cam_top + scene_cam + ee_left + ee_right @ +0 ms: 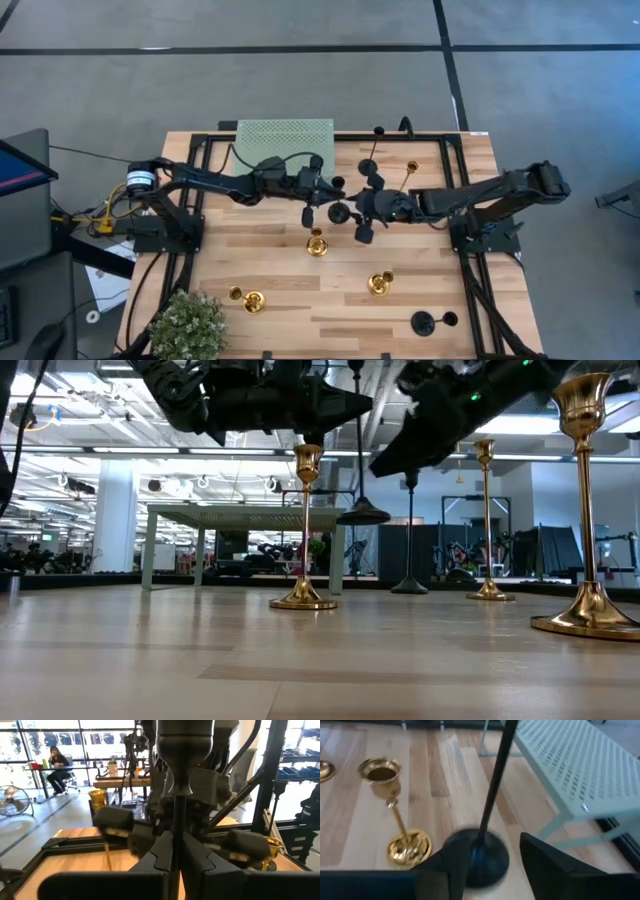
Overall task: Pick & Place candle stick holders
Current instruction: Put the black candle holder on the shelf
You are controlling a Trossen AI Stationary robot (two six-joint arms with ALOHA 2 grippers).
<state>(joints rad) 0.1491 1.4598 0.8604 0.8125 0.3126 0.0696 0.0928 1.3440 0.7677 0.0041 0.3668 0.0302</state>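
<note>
The left hand (175, 857) is clamped on the stem of a black candle stick holder (181, 750) lifted clear of the tabletop (300, 290), while the right hand (490, 862), just opposite, stands parted around its stem.

Bright even light from ceiling lamps (130, 420). Big windows (75, 740) glow white. Near black stem (492, 790) blurry. Gold holders (590, 510) shine.

You see shiny gold metal holders (303, 530), a matte black holder (490, 800), and a smooth pale wood table (300, 290).
</note>
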